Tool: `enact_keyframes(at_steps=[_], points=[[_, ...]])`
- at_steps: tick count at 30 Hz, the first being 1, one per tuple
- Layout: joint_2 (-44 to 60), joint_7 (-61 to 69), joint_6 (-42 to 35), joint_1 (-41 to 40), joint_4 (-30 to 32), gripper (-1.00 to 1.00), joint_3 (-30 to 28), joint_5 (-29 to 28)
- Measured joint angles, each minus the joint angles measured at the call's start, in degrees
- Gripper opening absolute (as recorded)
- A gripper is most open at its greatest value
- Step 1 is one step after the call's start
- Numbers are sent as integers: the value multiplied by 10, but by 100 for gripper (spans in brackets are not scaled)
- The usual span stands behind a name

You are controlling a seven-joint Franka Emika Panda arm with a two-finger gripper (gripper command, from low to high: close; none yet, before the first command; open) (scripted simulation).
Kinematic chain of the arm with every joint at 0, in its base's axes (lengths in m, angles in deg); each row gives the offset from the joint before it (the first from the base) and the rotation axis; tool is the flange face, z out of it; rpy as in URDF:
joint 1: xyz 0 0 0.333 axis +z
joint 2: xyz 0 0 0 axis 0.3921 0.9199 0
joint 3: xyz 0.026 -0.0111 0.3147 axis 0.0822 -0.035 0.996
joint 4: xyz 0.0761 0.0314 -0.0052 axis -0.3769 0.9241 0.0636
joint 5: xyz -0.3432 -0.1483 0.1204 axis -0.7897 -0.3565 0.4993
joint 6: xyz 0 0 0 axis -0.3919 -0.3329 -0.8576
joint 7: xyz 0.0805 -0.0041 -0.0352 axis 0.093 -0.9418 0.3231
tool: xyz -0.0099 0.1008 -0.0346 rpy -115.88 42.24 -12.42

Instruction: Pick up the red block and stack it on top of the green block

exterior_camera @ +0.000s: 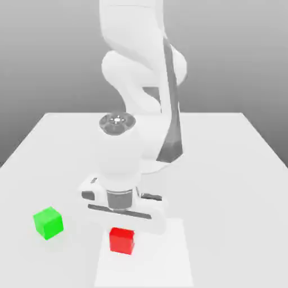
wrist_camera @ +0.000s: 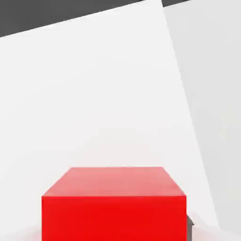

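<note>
Hand [exterior_camera: 122,236] low over red block [exterior_camera: 121,241], table [exterior_camera: 225,169] edge near

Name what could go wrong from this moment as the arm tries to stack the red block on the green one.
1. The tool is low over the red block. How firmly it grips cannot be seen, so the block might slip on lifting.
2. The green block sits apart, toward the exterior view's left; a low carry could knock it aside.
3. Both cubes look equal in size, so an off-centre placement could topple the red one.
</note>
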Motion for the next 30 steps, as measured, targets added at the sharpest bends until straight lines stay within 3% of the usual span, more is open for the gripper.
enact_keyframes(at_steps=[6, 21, 27, 28, 30], points=[[-97, -39, -85, -22, 12, -100, -10, -6], [-144, -425, -153, -192, -9, -100, -93, -18], [-48, -425, -64, -204, -16, -100, -82, 24], [-32, -420, -49, -206, -16, 100, -77, 32], [-32, -420, -49, -206, -16, 100, -77, 32]])
